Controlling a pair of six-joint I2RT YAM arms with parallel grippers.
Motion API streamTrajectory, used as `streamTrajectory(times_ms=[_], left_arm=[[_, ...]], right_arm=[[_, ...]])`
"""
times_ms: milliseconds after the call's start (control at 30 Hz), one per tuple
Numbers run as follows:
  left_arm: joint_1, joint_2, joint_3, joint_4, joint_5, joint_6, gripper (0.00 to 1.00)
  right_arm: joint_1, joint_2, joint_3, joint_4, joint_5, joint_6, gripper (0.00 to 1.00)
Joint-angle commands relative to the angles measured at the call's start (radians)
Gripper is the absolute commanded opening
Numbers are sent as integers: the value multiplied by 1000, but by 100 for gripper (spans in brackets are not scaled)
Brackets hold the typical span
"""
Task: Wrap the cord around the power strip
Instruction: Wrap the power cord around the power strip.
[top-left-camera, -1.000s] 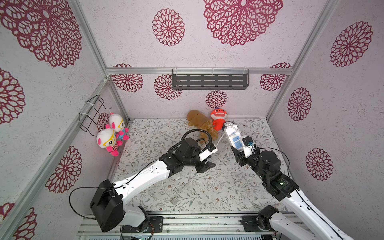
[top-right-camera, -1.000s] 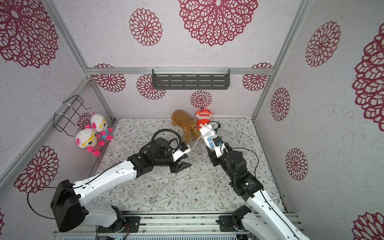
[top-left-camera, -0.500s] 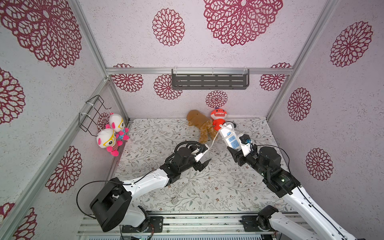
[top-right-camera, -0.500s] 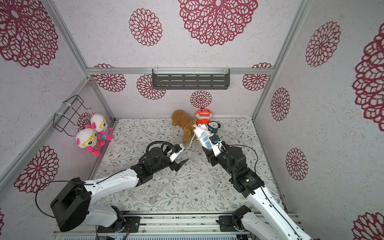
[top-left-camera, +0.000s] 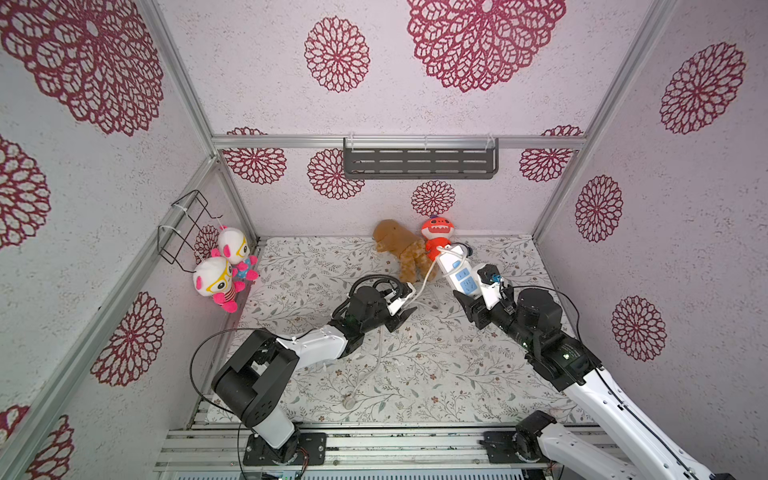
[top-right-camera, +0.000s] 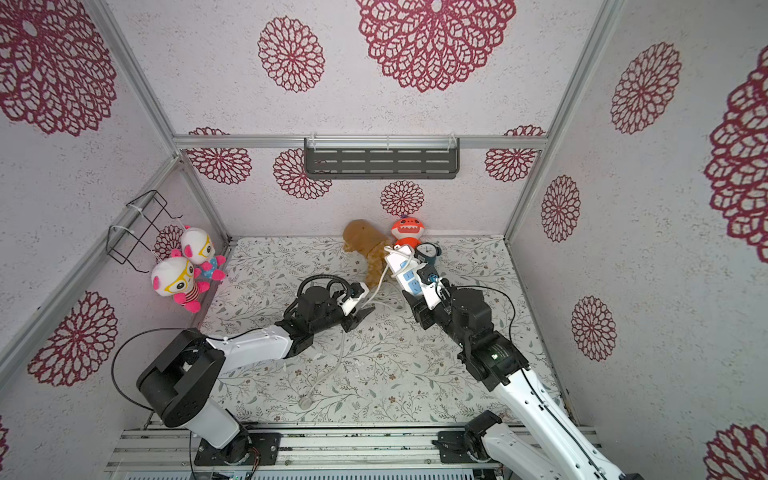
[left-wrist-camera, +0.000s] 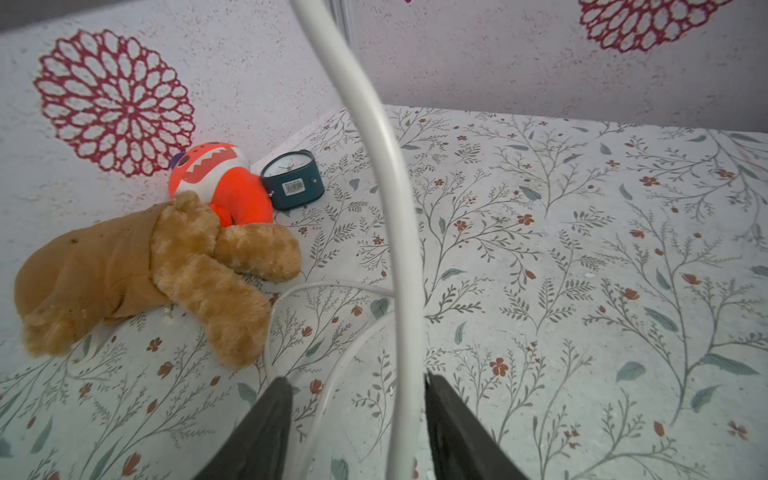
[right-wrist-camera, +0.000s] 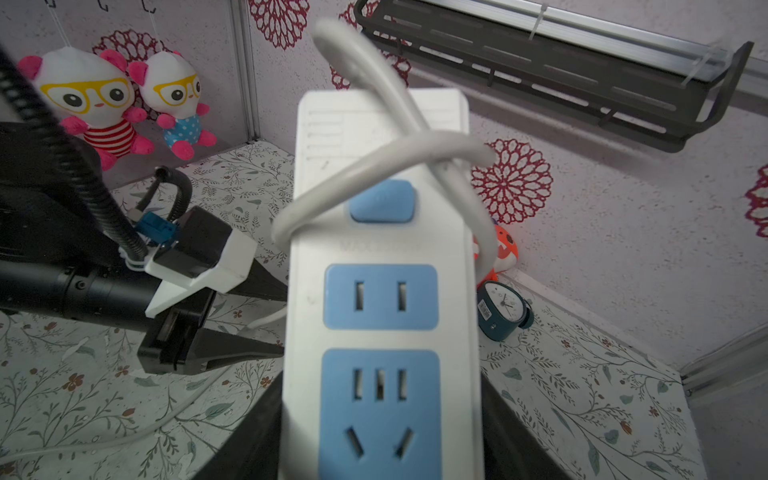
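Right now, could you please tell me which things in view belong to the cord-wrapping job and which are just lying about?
For the job: power strip, cord looped round it, plug on the table.

Just lying about: brown plush dog, orange plush toy, clock, striped doll, dotted doll, wall shelf.

Four plush toys (top-left-camera: 214, 282) (top-left-camera: 232, 249) (top-left-camera: 395, 245) (top-left-camera: 436, 232), one clock (top-right-camera: 428, 252), one power strip (top-left-camera: 457, 270), one cord (left-wrist-camera: 406, 257), two claws (top-left-camera: 409, 301) (top-left-camera: 476, 293).

The power strip (right-wrist-camera: 374, 249) looks like smooth, faintly glossy white plastic; the cord (left-wrist-camera: 402, 232) is smooth, rubbery. The bear (left-wrist-camera: 124, 270) is fuzzy brown plush. The table (left-wrist-camera: 582, 291) has a matt, floral-printed cover. The shelf (top-left-camera: 419, 164) at 12 o'clock is matt dark metal.
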Motion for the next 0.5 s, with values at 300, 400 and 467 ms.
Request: streamTrajectory(times_ms=[300, 400, 467], left_arm=[[-94, -133, 153, -389, 142, 120, 0], [-118, -148, 205, -557, 167, 155, 0], [-130, -159, 231, -642, 173, 168, 0]], right_arm=[[-96, 16, 85, -10, 118, 26, 0], [-133, 10, 82, 6, 95, 52, 0], [-154, 9, 79, 18, 72, 73, 0]])
